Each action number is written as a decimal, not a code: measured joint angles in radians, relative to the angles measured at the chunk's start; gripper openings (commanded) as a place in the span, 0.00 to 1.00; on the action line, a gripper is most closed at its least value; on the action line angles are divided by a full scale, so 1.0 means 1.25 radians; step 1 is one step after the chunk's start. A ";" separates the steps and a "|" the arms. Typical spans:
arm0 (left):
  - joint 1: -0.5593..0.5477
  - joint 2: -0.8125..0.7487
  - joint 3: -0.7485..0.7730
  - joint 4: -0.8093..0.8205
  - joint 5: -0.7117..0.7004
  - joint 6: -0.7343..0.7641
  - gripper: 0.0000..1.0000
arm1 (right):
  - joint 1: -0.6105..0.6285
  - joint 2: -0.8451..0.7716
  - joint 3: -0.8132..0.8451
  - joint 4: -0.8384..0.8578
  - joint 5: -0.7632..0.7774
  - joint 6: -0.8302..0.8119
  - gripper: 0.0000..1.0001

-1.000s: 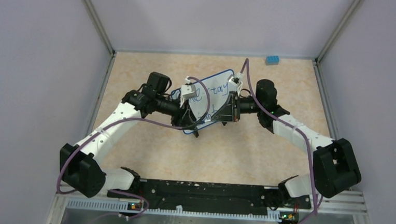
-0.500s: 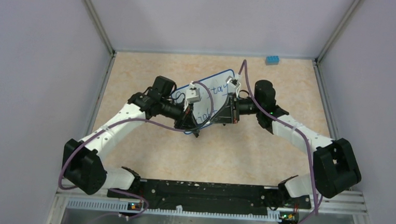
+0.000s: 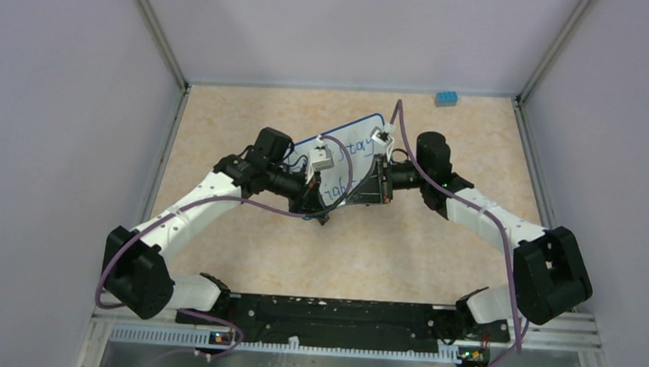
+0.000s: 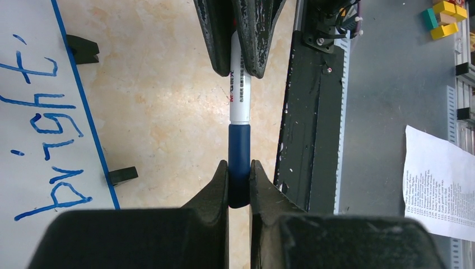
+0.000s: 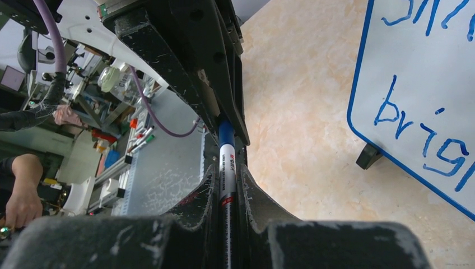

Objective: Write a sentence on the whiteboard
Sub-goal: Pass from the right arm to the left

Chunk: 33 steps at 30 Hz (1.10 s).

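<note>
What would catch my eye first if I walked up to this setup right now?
Two robot arms meet mid-table, both pinching one marker: the left gripper clamps its blue cap, and the right gripper clamps its white barrel. Right by them is a small blue-framed whiteboard with blue handwriting, the word "bright" plainly readable.

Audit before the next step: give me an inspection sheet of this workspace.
Surface: beige marbled table.
Job's things: whiteboard on table; sentence in blue, "bright" legible; marker spans both pincers.
Clutter: blue block at far edge.
Grippers: left pincer shut on the marker's blue cap; right pincer shut on its white barrel.
Cables: purple cables loop along both arms.
Surroundings: lilac walls; printed sheet beyond the table.
</note>
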 measured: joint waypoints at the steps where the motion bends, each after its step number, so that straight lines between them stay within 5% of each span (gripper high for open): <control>1: -0.001 0.000 0.000 0.001 -0.002 -0.003 0.00 | 0.000 0.000 0.000 -0.001 0.000 -0.002 0.00; 33: -0.016 -0.001 0.026 -0.060 -0.046 0.051 0.00 | 0.027 -0.004 0.078 -0.194 0.028 -0.159 0.00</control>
